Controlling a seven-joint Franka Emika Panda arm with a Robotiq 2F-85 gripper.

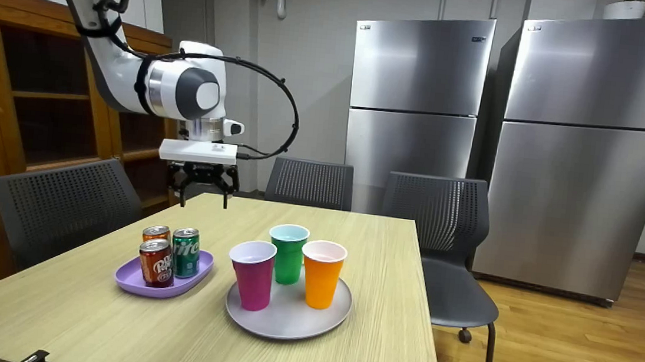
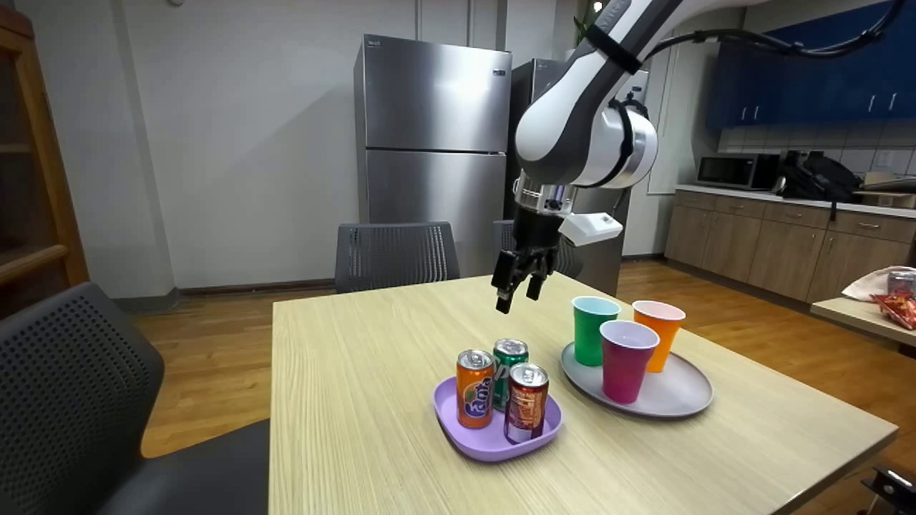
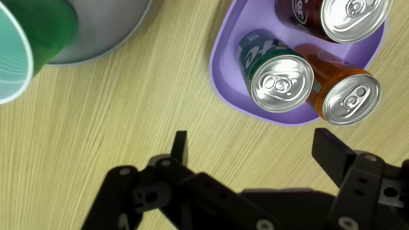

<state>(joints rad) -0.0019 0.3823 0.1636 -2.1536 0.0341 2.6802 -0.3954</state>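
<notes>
Green can (image 3: 276,72): upright in purple tray (image 3: 223,73), between grey plate (image 1: 291,323) and bench (image 1: 54,266) edge nearest wooden cabinet (image 1: 49,95). Apparently at free-positioning stage, with pincer (image 1: 204,200) spread wide and empty, above bench near tray. Likely needed next: lateral alignment before any descent.

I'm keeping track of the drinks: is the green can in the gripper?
No, in the wrist view the open gripper holds nothing, and the green can stands on the purple tray.
</notes>
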